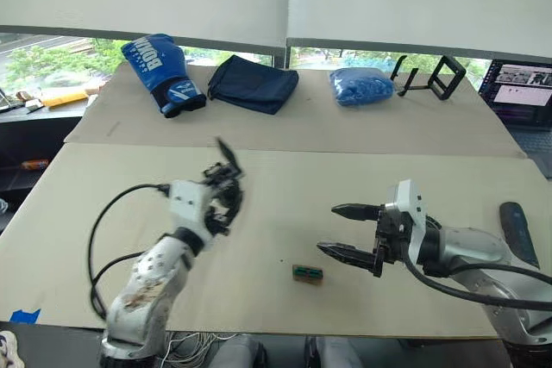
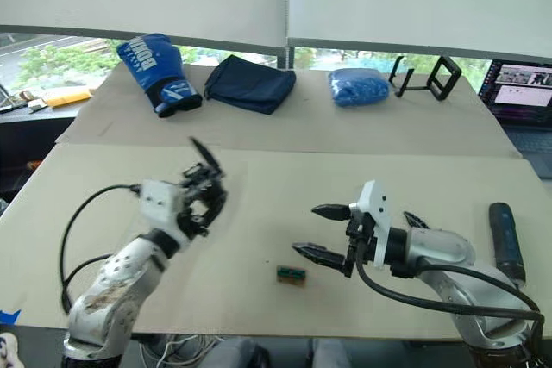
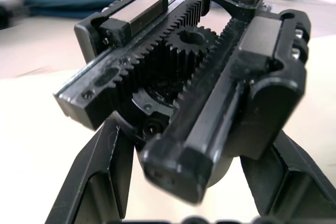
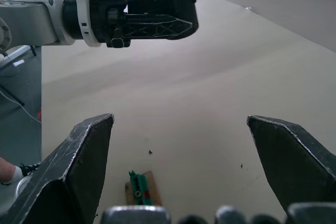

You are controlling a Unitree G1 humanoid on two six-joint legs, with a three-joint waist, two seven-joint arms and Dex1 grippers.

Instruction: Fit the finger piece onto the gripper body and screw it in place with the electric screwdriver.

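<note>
My left gripper (image 1: 222,198) is raised above the left part of the table and shut on the gripper body (image 3: 178,82), a black block with toothed racks and a central gear. The finger piece (image 1: 228,154), a thin black blade, sticks up from the top of the body. My right gripper (image 1: 328,228) hovers open over the table's middle right, with nothing between its fingers and its tips pointing toward the left arm. The electric screwdriver (image 2: 504,239) lies on the table at the far right, beyond my right arm.
A small green-brown block (image 1: 307,273) lies on the table just below my right fingertips. Along the back are a blue boxing glove (image 1: 164,75), a dark navy bag (image 1: 253,84), a crumpled blue bag (image 1: 360,86), a black stand (image 1: 431,77) and a laptop (image 1: 522,88).
</note>
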